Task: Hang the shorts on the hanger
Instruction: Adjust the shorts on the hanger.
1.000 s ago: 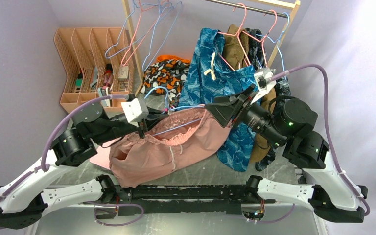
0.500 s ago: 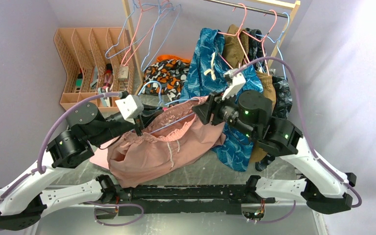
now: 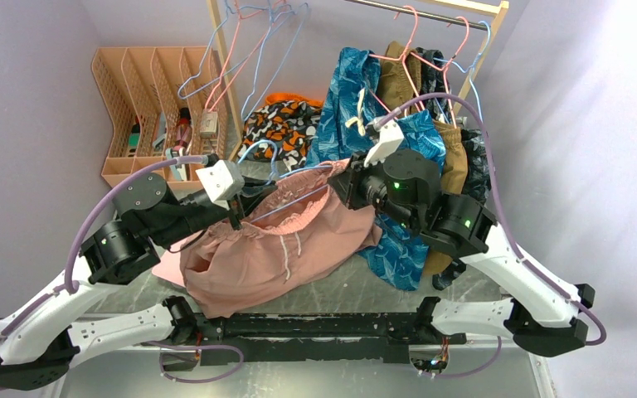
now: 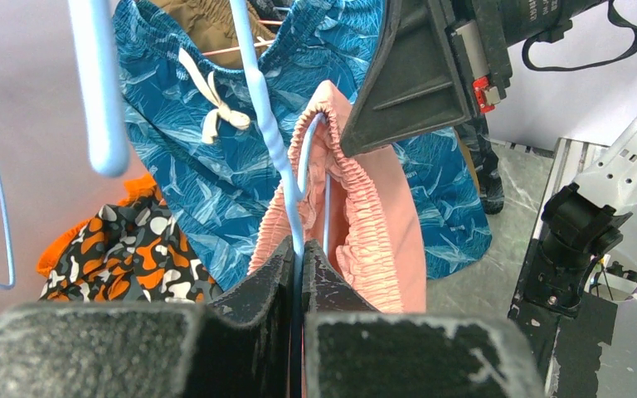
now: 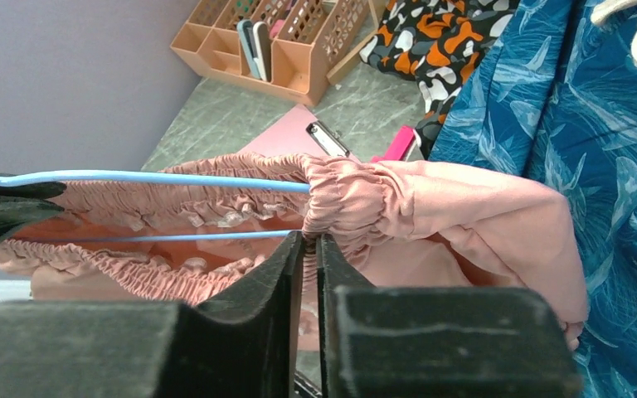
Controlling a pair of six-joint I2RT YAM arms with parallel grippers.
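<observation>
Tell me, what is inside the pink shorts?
The blue hanger pokes in through the waistband of the shorts. Two of its wires show across the opening. Its end is hidden by the fabric.

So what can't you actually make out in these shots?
- Right wrist view: the hanger runs into the shorts; its far end is hidden by the fabric.
- Left wrist view: the top of the hook is cut off by the picture's upper edge.
- Top view: what sits in the organizer is too small to name.
</observation>
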